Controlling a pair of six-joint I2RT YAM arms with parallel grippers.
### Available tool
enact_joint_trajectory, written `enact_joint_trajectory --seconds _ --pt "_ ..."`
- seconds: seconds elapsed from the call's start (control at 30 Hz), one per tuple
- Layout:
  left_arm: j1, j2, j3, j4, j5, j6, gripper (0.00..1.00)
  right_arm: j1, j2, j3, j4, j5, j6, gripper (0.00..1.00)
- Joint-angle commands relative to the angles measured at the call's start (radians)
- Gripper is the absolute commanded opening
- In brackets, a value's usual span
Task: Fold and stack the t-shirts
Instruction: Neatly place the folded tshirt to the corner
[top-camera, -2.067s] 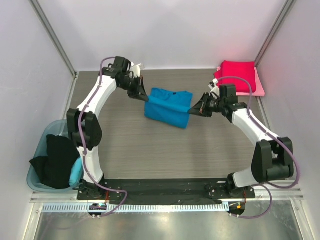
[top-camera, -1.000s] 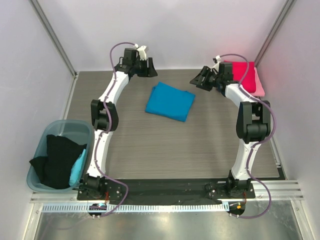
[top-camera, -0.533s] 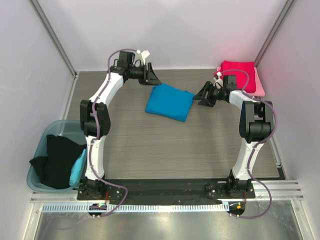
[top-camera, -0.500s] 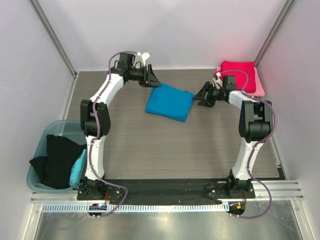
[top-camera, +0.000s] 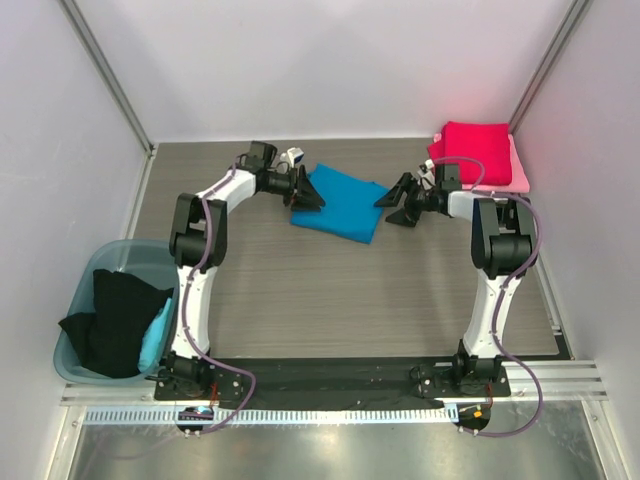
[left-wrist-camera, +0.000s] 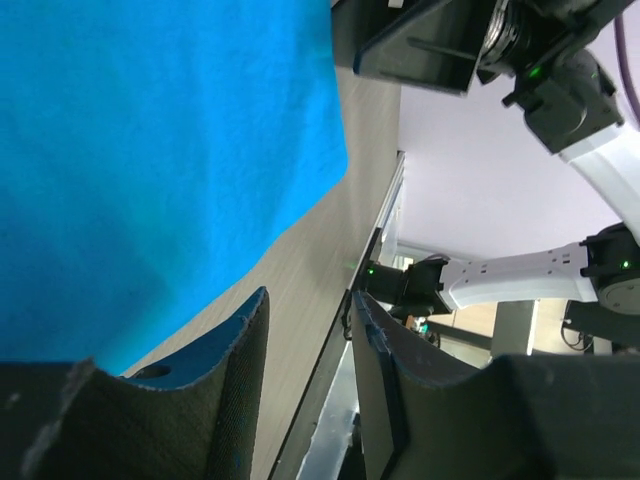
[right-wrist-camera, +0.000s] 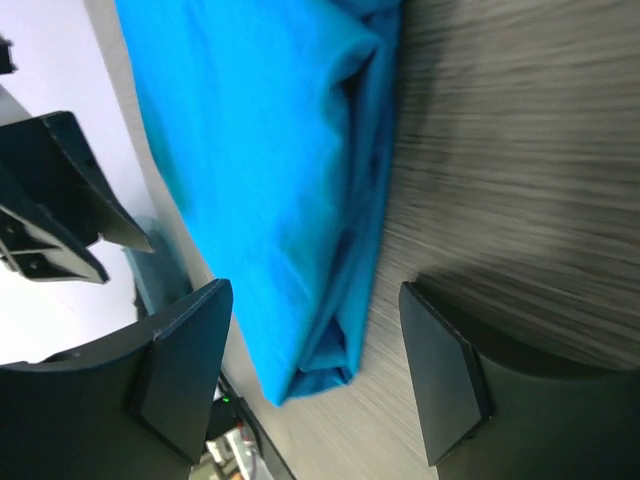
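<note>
Grey table (top-camera: 300, 290). Teal tub (top-camera: 140, 250) near left w/ black t-shirt (top-camera: 115, 325). Folded blue t-shirt (top-camera: 345, 205) flat, far centre. Crimson t-shirt (top-camera: 475, 145) atop pink t-shirt (top-camera: 521, 178), far right. Left gripper (top-camera: 310, 198) at blue's left edge, jaws apart. Right gripper (top-camera: 388, 210) at its right edge, jaws wide, nothing clamped.

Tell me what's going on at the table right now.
Both arms are at the folded bright blue t-shirt mid-table: the left gripper at its left edge, the right gripper at its right, both open and gripping nothing. A crimson t-shirt lies stacked on a pale pink t-shirt at the far right.
</note>
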Motion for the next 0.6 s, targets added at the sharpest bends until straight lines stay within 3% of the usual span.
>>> enact_joint_trajectory --seconds 0.0,0.27,0.57 --pt "-0.002 0.009 0.001 0.069 0.038 -0.046 0.39 0.042 0.031 -0.046 0.121 0.027 0.133 0.74" --pt "0.0 0.026 -0.056 0.051 0.02 -0.049 0.37 0.141 0.091 -0.074 0.159 0.094 0.265 0.75" --pt "-0.008 0.067 -0.055 0.023 -0.014 -0.034 0.36 0.138 0.116 -0.026 0.113 0.149 0.245 0.73"
